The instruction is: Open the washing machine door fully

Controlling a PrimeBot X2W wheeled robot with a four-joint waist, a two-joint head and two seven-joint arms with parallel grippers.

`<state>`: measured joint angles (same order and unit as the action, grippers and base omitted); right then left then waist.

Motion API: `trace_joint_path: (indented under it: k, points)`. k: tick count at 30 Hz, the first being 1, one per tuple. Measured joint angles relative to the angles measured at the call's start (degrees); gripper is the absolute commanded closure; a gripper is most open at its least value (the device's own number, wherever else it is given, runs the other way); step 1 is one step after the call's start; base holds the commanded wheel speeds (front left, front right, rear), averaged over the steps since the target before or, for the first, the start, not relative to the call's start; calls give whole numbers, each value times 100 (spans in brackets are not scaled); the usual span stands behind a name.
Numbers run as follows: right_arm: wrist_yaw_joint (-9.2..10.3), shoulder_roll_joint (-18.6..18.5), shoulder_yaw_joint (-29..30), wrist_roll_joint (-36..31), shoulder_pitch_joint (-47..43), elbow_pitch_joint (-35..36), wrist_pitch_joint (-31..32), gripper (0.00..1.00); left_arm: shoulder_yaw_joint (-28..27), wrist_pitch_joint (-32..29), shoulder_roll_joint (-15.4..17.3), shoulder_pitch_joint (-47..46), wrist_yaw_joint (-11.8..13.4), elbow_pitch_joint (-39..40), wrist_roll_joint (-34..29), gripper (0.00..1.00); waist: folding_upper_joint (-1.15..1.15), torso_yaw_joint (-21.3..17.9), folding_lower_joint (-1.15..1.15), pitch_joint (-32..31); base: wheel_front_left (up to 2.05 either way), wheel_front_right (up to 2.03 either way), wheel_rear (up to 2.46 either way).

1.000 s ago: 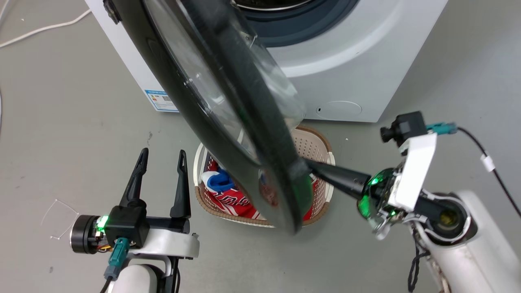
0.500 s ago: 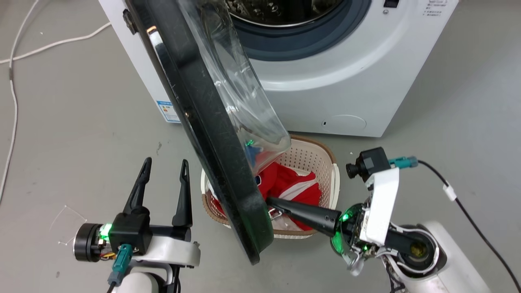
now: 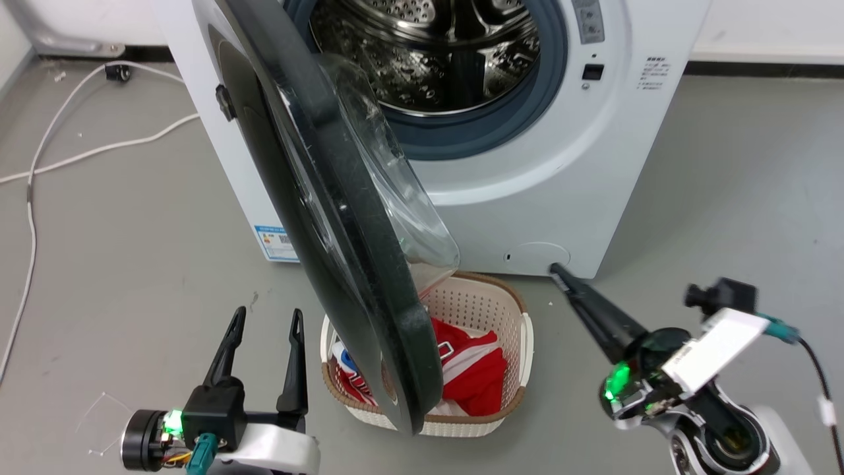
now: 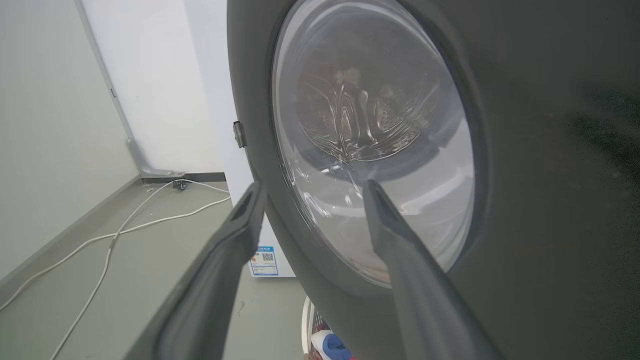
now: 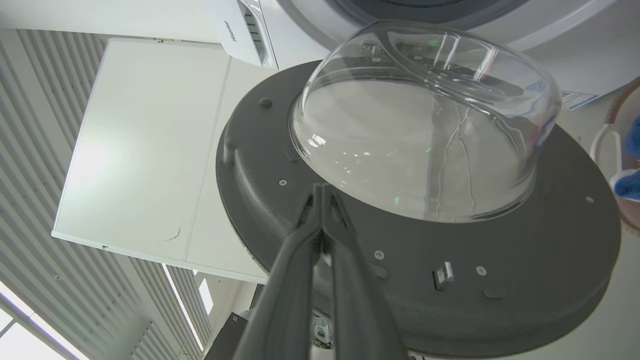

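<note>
The white washing machine [image 3: 593,165] stands at the top of the head view, its steel drum [image 3: 435,59] exposed. The glossy black washing machine door [image 3: 349,264] hangs swung out on its left hinge, edge-on to me, its glass bowl [image 3: 389,191] bulging right. My left gripper [image 3: 264,320] is open at the lower left, left of the door; in its wrist view the gripper [image 4: 310,187] faces the door's outer face [image 4: 525,150]. My right gripper [image 3: 554,267] is shut on nothing, right of the door, its tip near the machine's low round flap. The right wrist view looks past the gripper [image 5: 320,190] at the door's inner face [image 5: 450,280].
A white laundry basket [image 3: 525,330] with red and blue clothes sits on the floor under the door's lower edge, between my arms. White cables [image 3: 66,158] trail over the grey floor at the left. A wall runs behind the machine.
The door has swung further out to the left. My right gripper, which touched the door's lower edge, has come off it to the right. The head camera has tilted up.
</note>
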<state>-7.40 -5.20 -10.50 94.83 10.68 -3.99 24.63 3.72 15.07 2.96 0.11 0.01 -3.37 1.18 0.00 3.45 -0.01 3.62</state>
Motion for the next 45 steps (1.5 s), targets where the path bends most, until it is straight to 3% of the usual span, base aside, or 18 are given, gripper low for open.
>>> trace_joint_path:
  k: [4, 7, 9, 10, 11, 15, 18, 23, 26, 30, 42, 43, 44, 45]
  points:
    - [0, 24, 361, -388, -243, 235, -714, 100, -23, 0, 1, 119, 0, -2, -7, 0, 0, -44, 0, -168, 0, 0, 0]
    - [0, -10, 499, -906, -419, 541, -1279, 100, -27, 0, 2, 204, 0, 0, -20, 0, 0, -67, 0, -276, 0, 0, 0]
    - [0, -162, 531, -1594, -511, 728, -1852, 100, -40, 0, 5, 219, 0, 14, -27, 0, 0, -81, 0, -317, 0, 0, 0]
    - [0, -162, 531, -1594, -511, 728, -1852, 100, -40, 0, 5, 219, 0, 14, -27, 0, 0, -81, 0, -317, 0, 0, 0]
    - [0, -409, 452, -2407, -617, 824, -2528, 100, -48, 1, 4, 246, 0, 24, -33, 0, 0, -91, 0, -344, 0, 0, 0]
    - [0, -653, 167, -3847, -792, 761, -3791, 100, -70, 0, 7, 296, 4, 34, -41, 0, 0, -124, 0, -380, 0, 0, 0]
    - [-1, -740, 223, -5271, -842, 664, -3955, 100, -76, 1, 5, 317, 5, 41, -41, 0, 0, -158, 0, -400, 0, 0, 0]
    - [-3, -250, 719, -7610, -986, 1062, -3971, 100, -66, 1, 4, 322, 5, 58, -41, 0, 0, -179, 0, -399, 0, 0, 0]
    - [-10, -118, 786, -8467, -1163, 1183, -3971, 100, -63, 1, 5, 324, 7, 62, -41, 0, 0, -173, 0, -402, 0, 0, 0]
    - [-10, 99, 973, -8652, -1357, 1166, -3971, 100, -56, 1, 4, 324, 7, 59, -41, 0, 0, -165, 0, -413, 0, 0, 0]
    - [-10, 219, 1273, -8919, -2054, 753, -3971, 100, -44, 0, 4, 378, 22, 43, -42, 0, 0, -123, 0, -523, 0, 0, 0]
    - [-10, 221, 1288, -8845, -2079, 705, -3971, 97, -40, 1, 3, 392, 23, 42, -41, 0, 0, -120, 0, -531, 0, 0, 0]
    - [-10, 221, 1313, -8749, -2101, 658, -3971, 58, -40, 1, 3, 404, 23, 40, -41, 0, 0, -117, 0, -537, 0, 0, 0]
    - [-10, 221, 1350, -8660, -2126, 604, -3971, 3, -38, 0, 3, 407, 23, 35, -41, 0, 0, -114, 1, -543, 0, 0, 0]
